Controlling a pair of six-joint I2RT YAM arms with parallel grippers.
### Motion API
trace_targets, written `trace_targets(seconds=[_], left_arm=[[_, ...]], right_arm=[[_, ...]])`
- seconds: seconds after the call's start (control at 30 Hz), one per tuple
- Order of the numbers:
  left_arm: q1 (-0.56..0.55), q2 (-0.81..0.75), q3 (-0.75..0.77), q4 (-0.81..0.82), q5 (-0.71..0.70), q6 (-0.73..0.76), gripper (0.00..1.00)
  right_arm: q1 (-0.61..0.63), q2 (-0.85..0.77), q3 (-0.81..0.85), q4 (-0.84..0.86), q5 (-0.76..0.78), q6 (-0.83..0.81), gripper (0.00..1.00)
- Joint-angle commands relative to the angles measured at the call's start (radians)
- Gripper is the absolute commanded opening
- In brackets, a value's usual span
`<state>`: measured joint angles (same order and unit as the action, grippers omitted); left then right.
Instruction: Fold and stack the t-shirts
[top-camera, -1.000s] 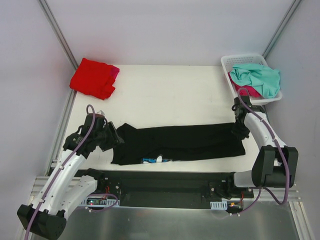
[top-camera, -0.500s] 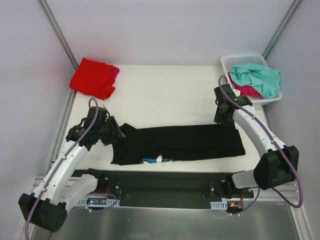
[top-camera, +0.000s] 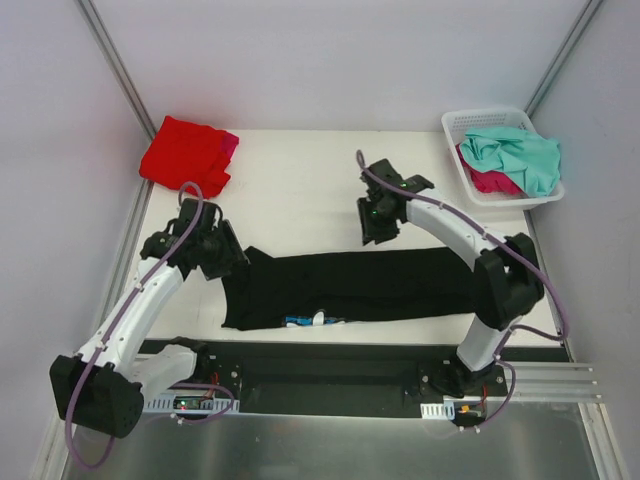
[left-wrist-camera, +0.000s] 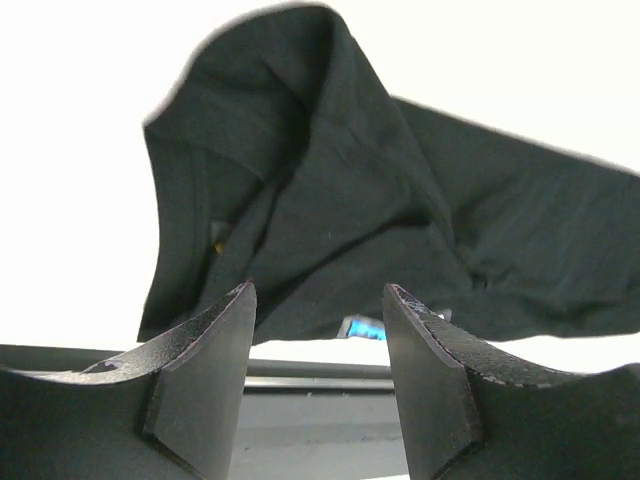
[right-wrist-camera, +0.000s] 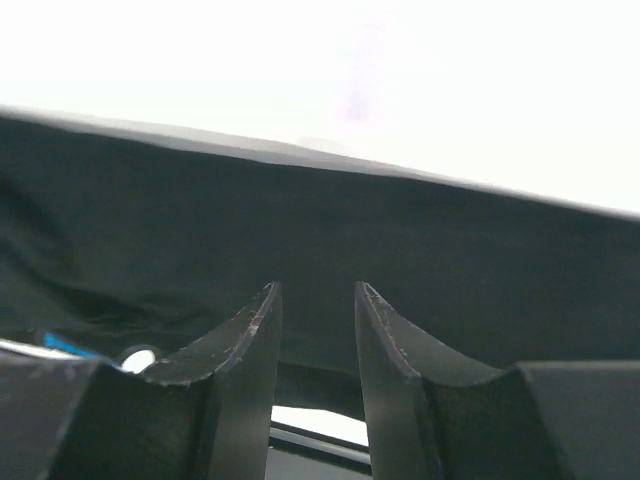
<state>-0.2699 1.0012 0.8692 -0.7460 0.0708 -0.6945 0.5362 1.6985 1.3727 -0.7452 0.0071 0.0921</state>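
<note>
Swinging leftward off the right end of the long black cloth t-shirt (top-camera: 380, 285), folded in a strip on the near white counter (top-camera: 300, 180), the right tool (top-camera: 374, 232) now hovers spread and empty at its far edge, the left tool (top-camera: 232, 262) spread empty by its left end, likely regrasping for the next fold.

Bright, plain and enclosed
A flat white table top (top-camera: 300, 170) sits between plain lilac-grey walls (top-camera: 330, 60), with slim silver metal corner posts (top-camera: 112, 62) under even light.
</note>
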Motion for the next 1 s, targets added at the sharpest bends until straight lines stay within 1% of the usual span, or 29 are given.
trace_targets(seconds=[0.0,0.03,0.1,0.13,0.17,0.2,0.23,0.33,0.47,0.63,0.73,0.97], left_arm=[[0.172,0.074,0.1,-0.007,0.024,0.075,0.53],[0.219,0.089,0.115,-0.009,0.049,0.091,0.54],[0.289,0.14,0.126,-0.007,0.122,0.102,0.53],[0.349,0.155,0.132,-0.006,0.141,0.11,0.53],[0.374,0.181,0.134,-0.006,0.164,0.112,0.53],[0.397,0.189,0.131,0.003,0.184,0.112,0.52],[0.428,0.194,0.12,0.007,0.216,0.112,0.52],[0.489,0.198,0.079,0.039,0.268,0.107,0.52],[0.564,0.2,0.047,0.06,0.34,0.118,0.51],[0.583,0.191,0.034,0.062,0.369,0.13,0.5],[0.586,0.175,0.03,0.06,0.377,0.133,0.5],[0.587,0.169,0.034,0.06,0.373,0.142,0.5]], right_arm=[[0.122,0.078,0.175,-0.032,-0.078,-0.075,0.38],[0.167,0.087,0.195,-0.04,-0.075,-0.083,0.37],[0.214,0.108,0.253,-0.063,-0.072,-0.088,0.36],[0.258,0.131,0.273,-0.081,-0.07,-0.088,0.35],[0.283,0.141,0.29,-0.094,-0.062,-0.088,0.35],[0.307,0.15,0.305,-0.105,-0.053,-0.124,0.35],[0.356,0.173,0.331,-0.123,-0.052,-0.13,0.35],[0.434,0.208,0.368,-0.151,-0.055,-0.149,0.35],[0.504,0.288,0.411,-0.184,-0.065,-0.167,0.35],[0.542,0.331,0.411,-0.175,-0.114,-0.181,0.35],[0.542,0.348,0.419,-0.163,-0.153,-0.202,0.36],[0.521,0.429,0.534,-0.198,-0.119,-0.227,0.37]])
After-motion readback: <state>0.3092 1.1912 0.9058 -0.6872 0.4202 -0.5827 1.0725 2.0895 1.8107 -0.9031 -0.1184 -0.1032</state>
